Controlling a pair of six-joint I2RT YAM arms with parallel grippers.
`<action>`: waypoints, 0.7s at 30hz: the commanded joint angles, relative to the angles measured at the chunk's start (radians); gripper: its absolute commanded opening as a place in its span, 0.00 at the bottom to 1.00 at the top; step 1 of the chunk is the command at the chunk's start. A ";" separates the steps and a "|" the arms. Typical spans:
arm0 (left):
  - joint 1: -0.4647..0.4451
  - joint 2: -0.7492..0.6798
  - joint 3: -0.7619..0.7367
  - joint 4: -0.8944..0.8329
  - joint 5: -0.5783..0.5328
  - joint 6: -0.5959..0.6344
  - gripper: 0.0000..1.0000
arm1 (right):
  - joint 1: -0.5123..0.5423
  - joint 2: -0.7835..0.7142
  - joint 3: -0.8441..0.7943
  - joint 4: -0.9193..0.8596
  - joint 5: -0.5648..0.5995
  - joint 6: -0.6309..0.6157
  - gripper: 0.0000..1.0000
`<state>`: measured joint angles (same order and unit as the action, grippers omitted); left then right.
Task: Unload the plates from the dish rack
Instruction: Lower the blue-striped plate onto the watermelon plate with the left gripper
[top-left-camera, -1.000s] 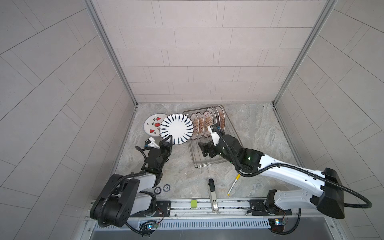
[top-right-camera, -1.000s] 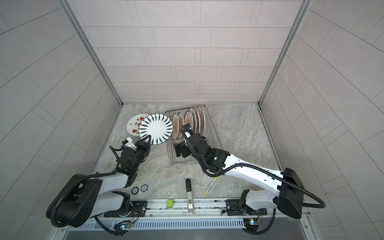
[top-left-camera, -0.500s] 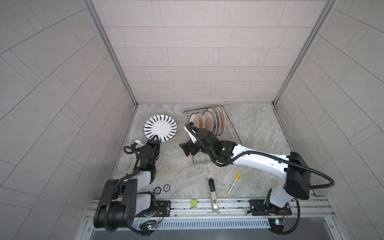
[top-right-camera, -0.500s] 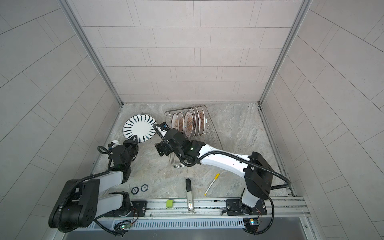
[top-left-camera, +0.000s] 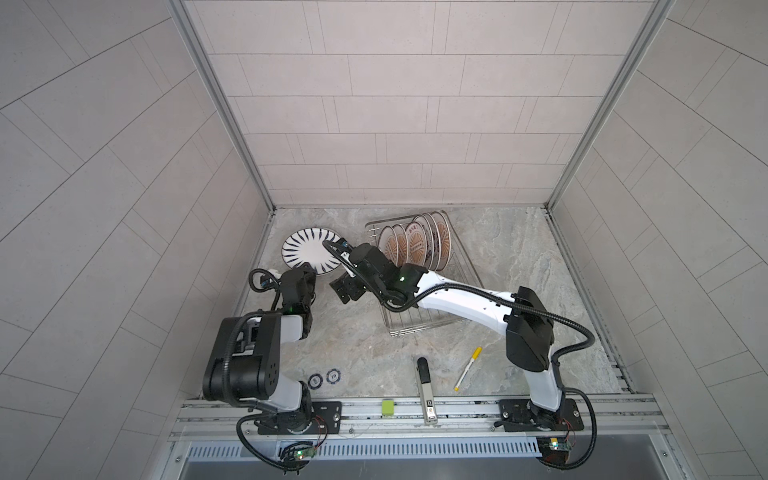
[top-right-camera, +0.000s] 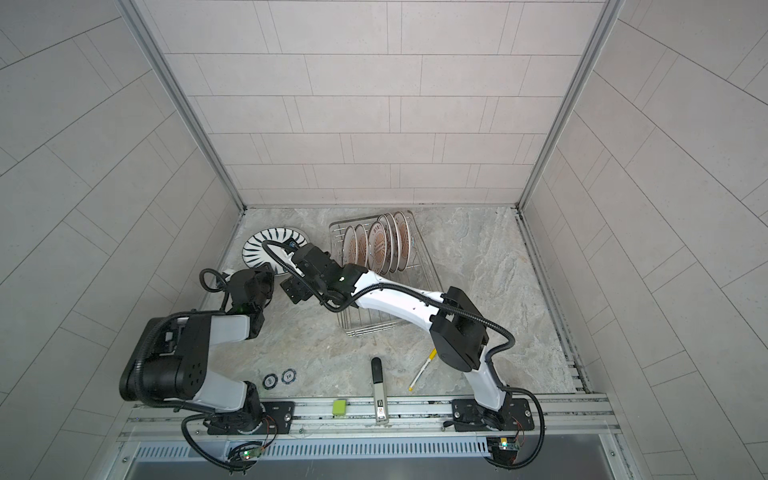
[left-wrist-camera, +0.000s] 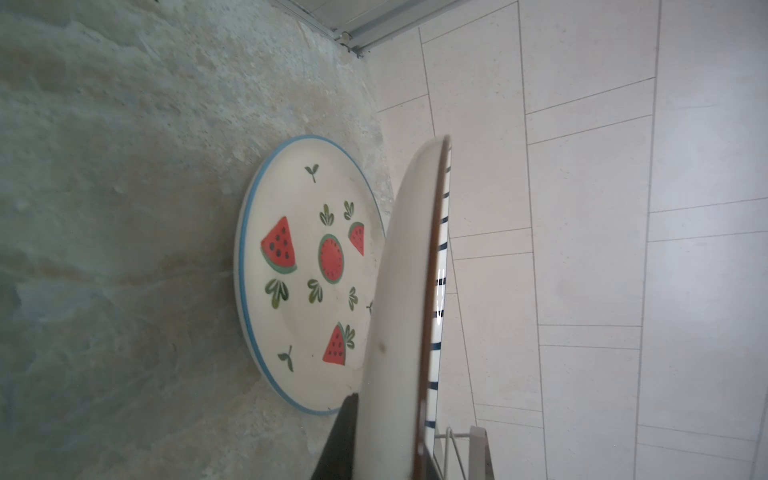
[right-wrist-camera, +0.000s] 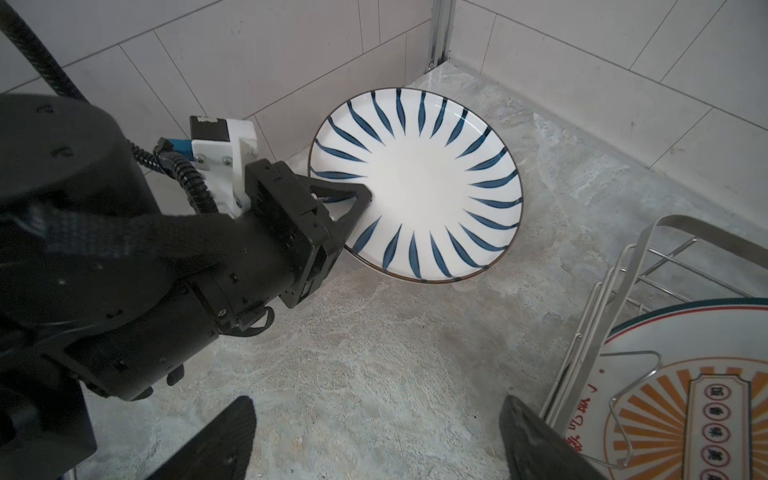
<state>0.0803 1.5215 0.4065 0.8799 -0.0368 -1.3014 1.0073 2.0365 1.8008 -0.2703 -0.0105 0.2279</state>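
Left gripper (right-wrist-camera: 361, 203) is clamped on the rim of a blue-striped plate (right-wrist-camera: 419, 183), held over a watermelon plate (left-wrist-camera: 307, 270) that lies flat on the table (right-wrist-camera: 374, 332). Right gripper (right-wrist-camera: 378, 405) gapes wide and empty beside the dish rack (top-left-camera: 411, 324). About six sunburst plates (top-left-camera: 415, 245) stand upright there, not yet unloaded.

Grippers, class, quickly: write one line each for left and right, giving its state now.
Left gripper: shut on the rim of the striped plate.
Right gripper: open, holding nothing.
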 joint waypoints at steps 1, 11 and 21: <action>0.016 0.015 0.096 0.093 -0.040 0.024 0.00 | 0.004 0.041 0.079 -0.099 0.032 -0.024 0.93; 0.016 0.112 0.167 0.063 -0.048 0.047 0.00 | 0.004 0.101 0.136 -0.134 0.025 -0.025 0.92; 0.016 0.182 0.217 0.018 -0.043 0.058 0.00 | 0.002 0.164 0.233 -0.201 0.049 -0.032 0.90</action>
<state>0.0940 1.7077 0.5690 0.7876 -0.0681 -1.2484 1.0073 2.1731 2.0022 -0.4309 0.0174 0.2096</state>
